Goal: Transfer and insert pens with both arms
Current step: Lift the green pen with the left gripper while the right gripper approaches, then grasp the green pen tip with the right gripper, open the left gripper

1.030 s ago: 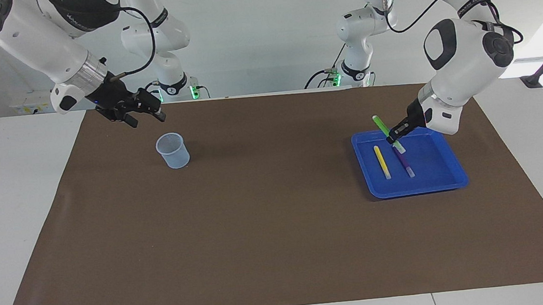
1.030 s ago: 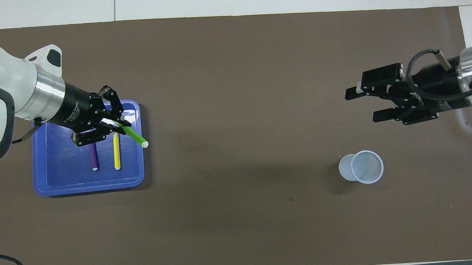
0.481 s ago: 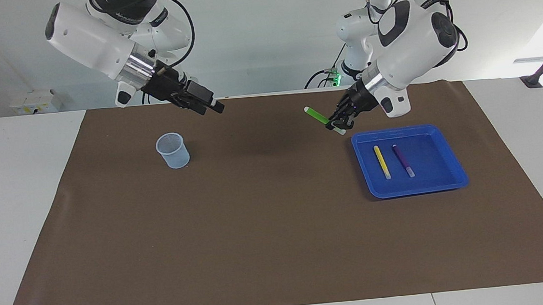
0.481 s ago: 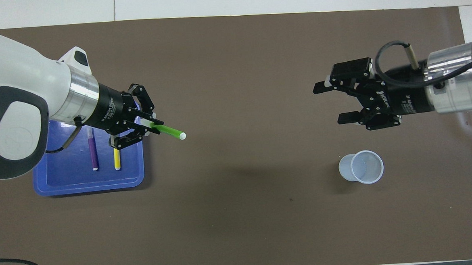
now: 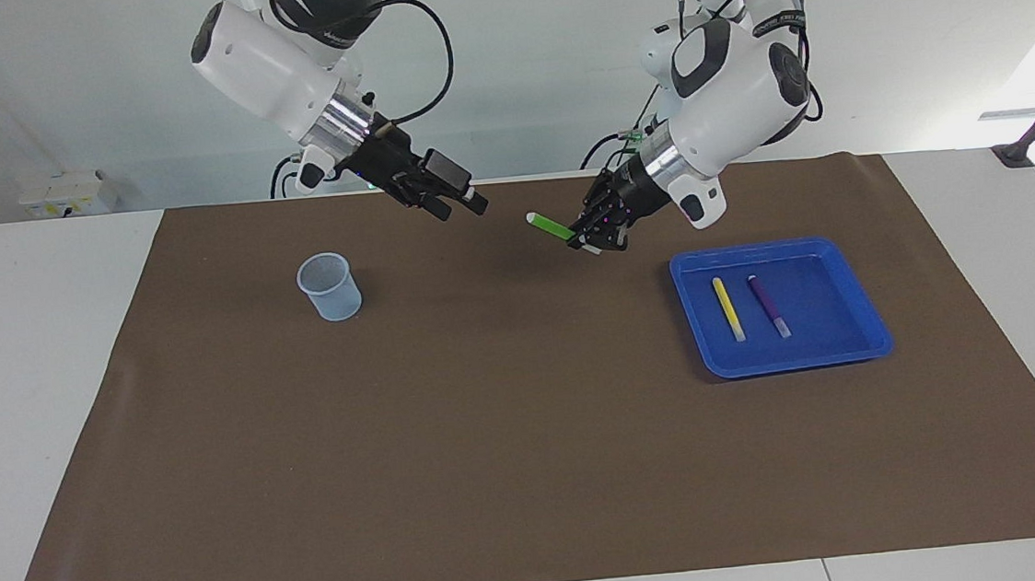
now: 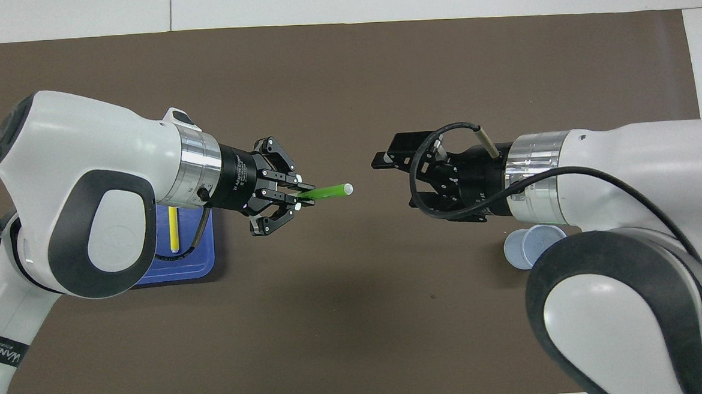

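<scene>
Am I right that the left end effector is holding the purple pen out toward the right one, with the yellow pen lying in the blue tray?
Not quite: the left end effector holds the green pen, not the purple pen, which lies beside the yellow pen in the blue tray. The facing view shows this; the rest stands.

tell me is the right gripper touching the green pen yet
Apart. In the overhead view bare brown mat shows between the tip of the green pen, held by the left gripper, and the right gripper; the facing view shows the same gap.
</scene>
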Action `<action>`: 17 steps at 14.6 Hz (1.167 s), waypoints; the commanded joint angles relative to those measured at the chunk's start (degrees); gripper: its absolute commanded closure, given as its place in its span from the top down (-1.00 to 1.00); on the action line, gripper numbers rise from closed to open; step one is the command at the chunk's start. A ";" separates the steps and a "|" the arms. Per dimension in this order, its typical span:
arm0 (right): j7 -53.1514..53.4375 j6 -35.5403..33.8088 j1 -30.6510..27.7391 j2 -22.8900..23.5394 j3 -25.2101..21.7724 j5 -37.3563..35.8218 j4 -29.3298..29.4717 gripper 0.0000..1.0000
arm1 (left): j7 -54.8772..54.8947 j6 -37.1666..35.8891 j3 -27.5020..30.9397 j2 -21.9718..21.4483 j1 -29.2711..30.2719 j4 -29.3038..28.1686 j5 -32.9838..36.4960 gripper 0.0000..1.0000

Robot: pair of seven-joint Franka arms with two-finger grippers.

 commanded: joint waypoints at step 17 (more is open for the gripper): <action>-6.21 15.09 7.09 2.95 0.41 0.78 -2.50 0.30 | -4.09 3.94 0.45 -1.69 -1.28 -1.63 -4.16 -1.00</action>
